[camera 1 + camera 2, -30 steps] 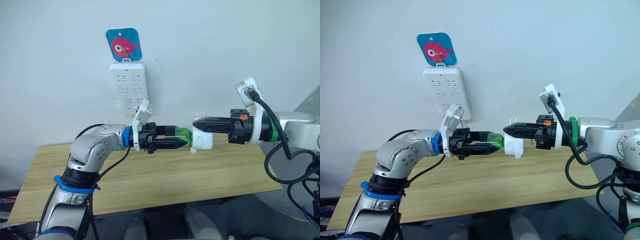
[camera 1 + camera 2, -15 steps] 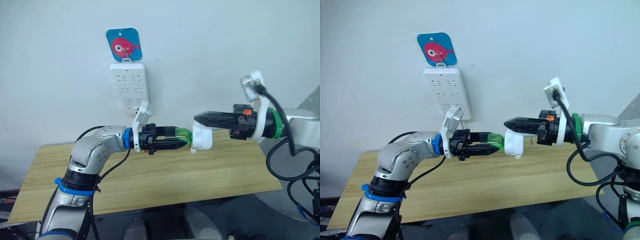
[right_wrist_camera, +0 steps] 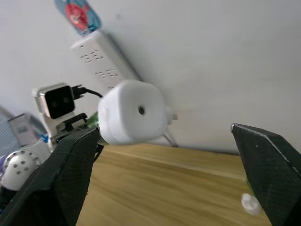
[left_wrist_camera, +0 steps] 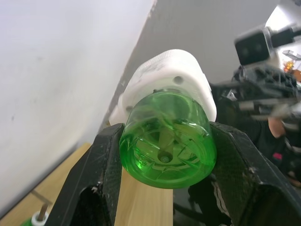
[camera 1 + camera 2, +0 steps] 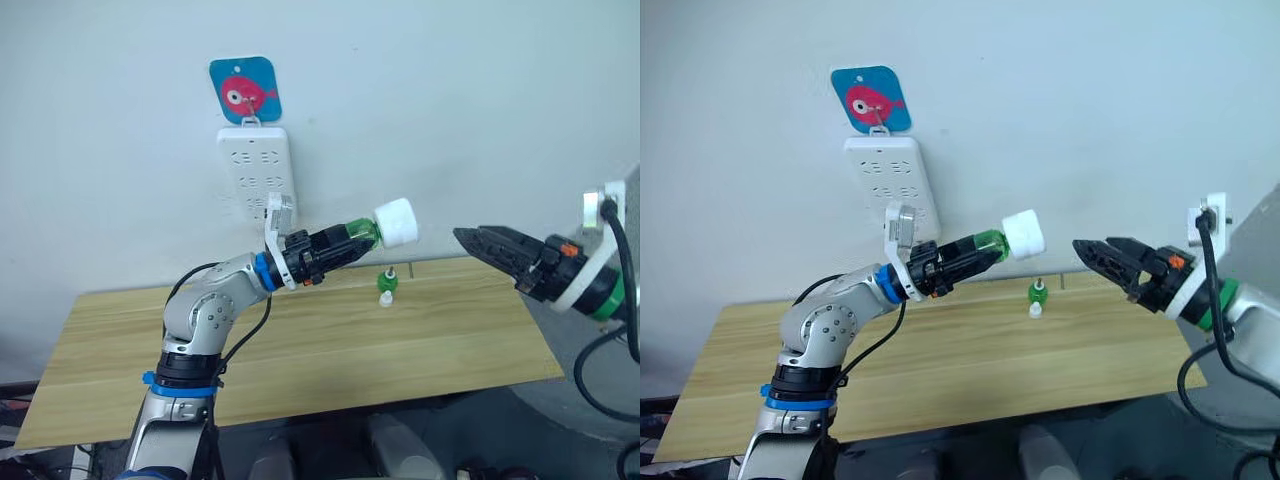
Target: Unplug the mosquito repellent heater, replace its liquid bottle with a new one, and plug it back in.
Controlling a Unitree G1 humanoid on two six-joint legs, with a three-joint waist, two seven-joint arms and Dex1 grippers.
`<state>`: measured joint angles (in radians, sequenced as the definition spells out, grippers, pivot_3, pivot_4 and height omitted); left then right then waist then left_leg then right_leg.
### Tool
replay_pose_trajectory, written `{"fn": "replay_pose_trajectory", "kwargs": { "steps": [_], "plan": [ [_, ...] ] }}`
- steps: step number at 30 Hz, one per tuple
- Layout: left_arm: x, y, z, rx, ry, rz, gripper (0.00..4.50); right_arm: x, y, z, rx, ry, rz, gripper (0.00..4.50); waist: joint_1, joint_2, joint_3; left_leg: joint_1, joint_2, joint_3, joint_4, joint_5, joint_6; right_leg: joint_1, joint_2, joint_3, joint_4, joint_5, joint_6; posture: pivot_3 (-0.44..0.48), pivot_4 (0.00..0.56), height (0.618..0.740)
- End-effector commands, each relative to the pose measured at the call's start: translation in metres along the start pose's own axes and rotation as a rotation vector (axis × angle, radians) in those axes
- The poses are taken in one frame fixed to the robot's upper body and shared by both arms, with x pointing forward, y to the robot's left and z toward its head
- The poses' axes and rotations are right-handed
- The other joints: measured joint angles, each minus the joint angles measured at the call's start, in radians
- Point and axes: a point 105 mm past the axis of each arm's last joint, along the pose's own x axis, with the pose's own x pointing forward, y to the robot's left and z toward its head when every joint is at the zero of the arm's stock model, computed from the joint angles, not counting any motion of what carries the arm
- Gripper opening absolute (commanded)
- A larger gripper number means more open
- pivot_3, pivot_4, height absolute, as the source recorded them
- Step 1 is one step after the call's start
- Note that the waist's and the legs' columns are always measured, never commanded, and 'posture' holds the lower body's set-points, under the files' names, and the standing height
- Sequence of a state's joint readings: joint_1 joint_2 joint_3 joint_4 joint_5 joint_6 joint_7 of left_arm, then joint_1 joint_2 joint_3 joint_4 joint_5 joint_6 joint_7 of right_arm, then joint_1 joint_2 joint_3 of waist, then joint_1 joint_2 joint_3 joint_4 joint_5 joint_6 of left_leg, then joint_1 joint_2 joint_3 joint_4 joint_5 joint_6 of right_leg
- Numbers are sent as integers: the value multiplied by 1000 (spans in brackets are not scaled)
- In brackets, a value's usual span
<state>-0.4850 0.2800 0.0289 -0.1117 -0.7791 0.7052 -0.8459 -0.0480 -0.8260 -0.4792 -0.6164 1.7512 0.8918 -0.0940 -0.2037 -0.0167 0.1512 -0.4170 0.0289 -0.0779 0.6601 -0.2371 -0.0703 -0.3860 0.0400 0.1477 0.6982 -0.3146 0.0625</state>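
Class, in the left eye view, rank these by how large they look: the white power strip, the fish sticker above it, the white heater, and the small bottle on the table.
Largest to smallest:
1. power strip
2. fish sticker
3. heater
4. small bottle

The heater sits nearer the camera, so its rank is unsure.

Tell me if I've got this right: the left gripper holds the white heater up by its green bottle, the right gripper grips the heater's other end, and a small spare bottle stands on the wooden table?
Not quite. The right gripper is open and apart from the mosquito repellent heater, as the left eye view shows. The left gripper does hold it by its green bottle, and the small spare bottle stands on the wooden table.
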Motion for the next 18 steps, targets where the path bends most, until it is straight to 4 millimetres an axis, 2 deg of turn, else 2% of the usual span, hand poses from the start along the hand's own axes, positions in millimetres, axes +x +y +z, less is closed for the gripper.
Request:
{"fn": "replay_pose_trajectory", "kwargs": {
  "steps": [1,6,9,12,15,18],
  "plan": [
    [5,-6,14,32,-63,-9,2393,-3,18,4,-27,-84,6,4500,-10,2,-1,0,0,0,0,0,0,0,0,1,0,0,0,-310,81,740],
    [6,-15,12,-2,-25,-77,2393,2,29,6,-183,-54,39,4500,-28,4,-3,1,0,2,0,0,0,0,0,3,0,0,1,-316,76,740],
    [4,-17,14,0,4,-102,2393,4,34,7,-216,-26,84,4500,-36,4,-3,1,0,2,0,0,0,0,0,2,0,0,1,-315,75,740],
    [-5,-22,15,-25,68,-155,2393,1,28,12,-233,-3,93,4500,-36,4,-3,0,0,1,-1,0,0,0,0,1,-1,0,1,-307,75,740],
    [-15,-35,12,-94,148,-250,2393,3,13,17,-305,32,68,3904,-39,4,-3,0,0,1,0,0,0,0,0,1,-1,0,1,-307,75,740],
    [-27,-51,11,-178,247,-358,2393,16,-10,14,-456,123,24,2817,-48,4,-3,0,0,1,-1,0,0,-1,0,2,-1,0,1,-304,75,740]
  ]
}}
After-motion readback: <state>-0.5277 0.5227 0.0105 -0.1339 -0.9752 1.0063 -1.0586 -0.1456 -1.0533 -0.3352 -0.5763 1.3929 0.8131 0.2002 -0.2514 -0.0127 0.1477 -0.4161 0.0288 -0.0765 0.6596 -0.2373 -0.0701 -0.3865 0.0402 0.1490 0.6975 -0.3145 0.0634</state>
